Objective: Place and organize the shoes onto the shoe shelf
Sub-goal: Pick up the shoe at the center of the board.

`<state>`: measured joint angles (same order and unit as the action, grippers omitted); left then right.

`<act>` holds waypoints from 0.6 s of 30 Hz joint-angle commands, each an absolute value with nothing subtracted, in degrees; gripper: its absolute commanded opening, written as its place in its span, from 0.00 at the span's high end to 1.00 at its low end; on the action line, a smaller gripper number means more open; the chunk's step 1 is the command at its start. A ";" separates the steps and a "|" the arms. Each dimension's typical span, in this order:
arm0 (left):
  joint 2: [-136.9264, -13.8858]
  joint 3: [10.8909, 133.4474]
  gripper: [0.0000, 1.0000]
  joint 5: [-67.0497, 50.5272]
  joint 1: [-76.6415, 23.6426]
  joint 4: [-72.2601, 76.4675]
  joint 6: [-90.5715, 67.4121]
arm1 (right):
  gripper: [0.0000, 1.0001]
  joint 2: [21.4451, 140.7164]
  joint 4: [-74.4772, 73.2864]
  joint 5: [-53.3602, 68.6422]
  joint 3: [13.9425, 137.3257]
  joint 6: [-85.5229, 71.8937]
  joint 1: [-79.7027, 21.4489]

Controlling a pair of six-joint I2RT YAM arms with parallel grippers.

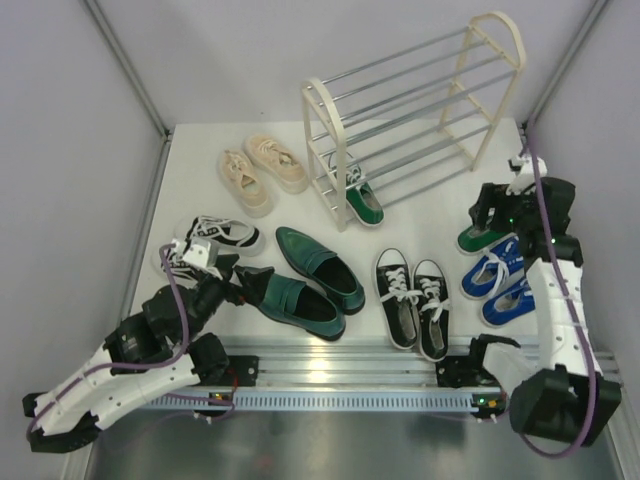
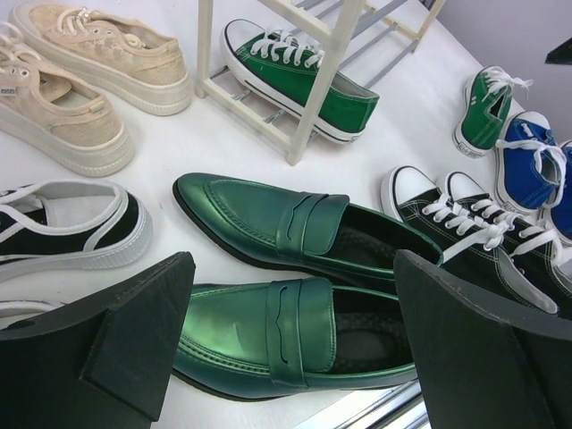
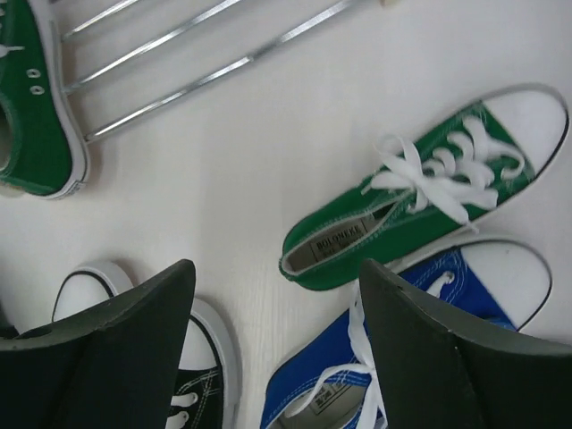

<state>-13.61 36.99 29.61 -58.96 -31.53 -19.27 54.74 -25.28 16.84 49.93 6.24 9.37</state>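
The shoe shelf (image 1: 420, 110) stands at the back, with one green sneaker (image 1: 363, 203) on its lowest rods by the left end frame. Its mate (image 3: 429, 197) lies on the table at the right, beside a blue sneaker (image 3: 420, 331). My right gripper (image 3: 277, 268) hovers open just above these two and holds nothing. My left gripper (image 2: 293, 268) is wide open, its fingers well above the near green loafer (image 2: 286, 349) without touching it. The second loafer (image 2: 286, 223) lies just behind.
Cream sneakers (image 1: 262, 170) lie left of the shelf, and a striped sneaker (image 1: 218, 236) is near the left arm. A black canvas pair (image 1: 415, 300) sits front centre, and the blue pair (image 1: 500, 285) is at the right. A metal rail (image 1: 340, 370) runs along the near edge.
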 commanded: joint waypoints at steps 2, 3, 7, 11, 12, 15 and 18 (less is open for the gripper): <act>-11.78 37.71 0.02 30.06 -58.89 -31.03 -19.77 | 0.26 64.41 -28.05 23.02 53.26 -10.79 19.49; -11.08 37.71 0.02 30.06 -58.89 -31.11 -19.86 | 0.27 67.47 -27.34 23.11 53.61 -11.25 21.69; -9.76 37.53 0.02 30.67 -58.80 -31.03 -19.95 | 0.32 75.13 -25.23 21.98 55.54 -11.95 23.03; -9.49 37.53 0.02 30.68 -58.80 -31.03 -20.04 | 0.36 81.46 -24.08 20.04 57.74 -13.09 23.12; -9.58 37.44 0.02 30.59 -58.89 -31.03 -20.04 | 0.37 83.30 -23.91 19.34 58.01 -13.27 23.03; -9.58 37.44 0.02 30.67 -58.80 -31.03 -19.95 | 0.39 86.38 -23.47 16.36 58.88 -13.80 23.03; -9.75 37.44 0.02 30.59 -58.80 -31.11 -19.95 | 0.41 88.41 -22.59 13.72 59.33 -13.97 23.03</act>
<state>-9.87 36.99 29.89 -58.96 -31.53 -19.75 87.11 -25.45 17.28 56.38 -12.51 22.94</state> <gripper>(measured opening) 0.984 0.598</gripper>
